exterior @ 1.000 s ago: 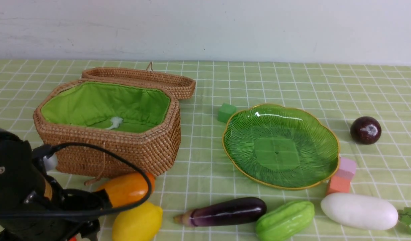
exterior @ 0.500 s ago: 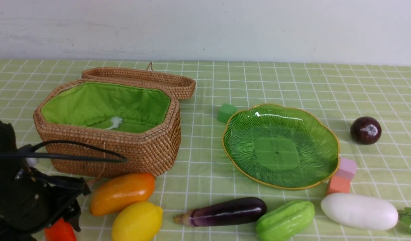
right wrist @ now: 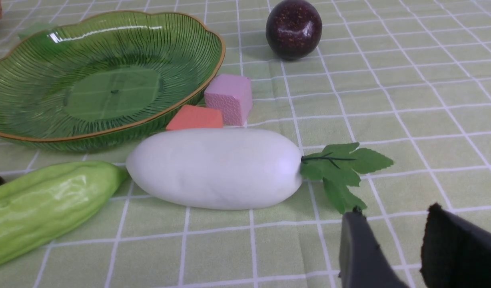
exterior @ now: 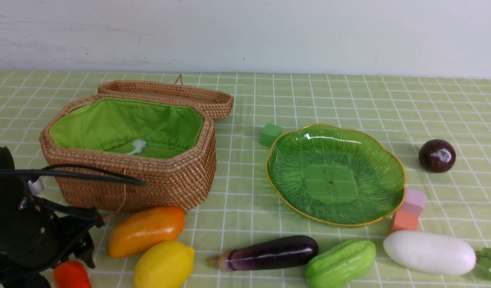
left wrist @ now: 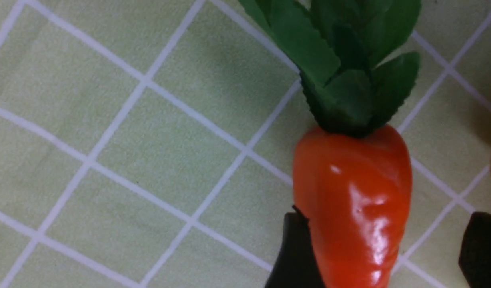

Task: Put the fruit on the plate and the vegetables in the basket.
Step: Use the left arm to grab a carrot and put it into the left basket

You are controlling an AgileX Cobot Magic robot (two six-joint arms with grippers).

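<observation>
My left gripper [left wrist: 389, 216] is open at the table's front left, low over the red-orange vegetable [left wrist: 351, 200]. The vegetable lies between the jaws, against one finger [left wrist: 293, 248] and apart from the other. The mango [exterior: 145, 230] and lemon [exterior: 163, 266] lie in front of the open basket [exterior: 173, 180]. The eggplant [exterior: 269, 253], gourd [exterior: 340, 263] and radish [exterior: 429, 252] lie in a row before the bare plate [exterior: 333, 176]. The purple ball [exterior: 436, 155] sits to the plate's right. My right gripper [right wrist: 395, 211] is open and holds nothing, just short of the radish's leaves [right wrist: 341, 168].
The basket's lid [exterior: 169, 94] lies open behind it. A green foam cube [exterior: 270, 134] sits at the plate's back left. Pink [exterior: 414, 201] and orange [exterior: 403, 221] cubes touch its front right rim. A white wall closes the back.
My left arm has swung left and down, uncovering the mango and lemon; the red-orange vegetable now shows under its jaws. Nothing else has moved.
</observation>
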